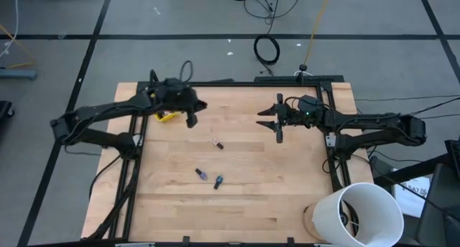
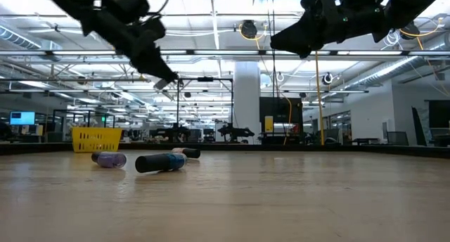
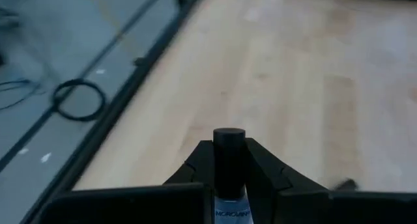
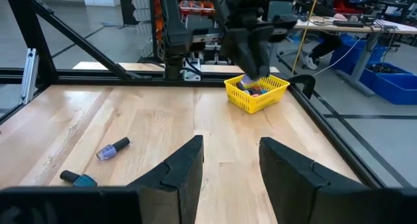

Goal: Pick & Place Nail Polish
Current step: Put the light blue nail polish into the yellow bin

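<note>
Presently, the left gripper (image 3: 229, 185) is clenched on a small nail polish bottle with a black cylindrical cap (image 3: 229, 160); the cap stands up between the two dark fingers in the left wrist view, with a strip of printed label visible below it. In the high view this gripper (image 1: 192, 120) hangs above the light wooden table (image 1: 287, 197), near its far left part. Just beside it, on the side toward the left arm's base, sits the small yellow mesh bin (image 1: 167, 117); the right wrist view shows several coloured bottles lying inside the bin (image 4: 257, 92) and the left gripper (image 4: 253, 62) directly above it.

Toward the near side of the table from the left gripper, three loose bottles lie on their sides. Nearest the gripper: a pale bottle with a dark cap (image 1: 218, 143). Farther on, toward the table's middle: a purple bottle with a dark cap (image 1: 201, 174), and just beside it a blue-teal bottle with a dark cap (image 1: 218, 181). The two are close but apart.

The right gripper (image 1: 279, 125) hangs above the table's far right part, well apart from all loose bottles. Its fingers (image 4: 184, 165) stand parted with nothing between them.

A white cylindrical bucket (image 1: 359, 212) stands at the table's near right corner.
</note>
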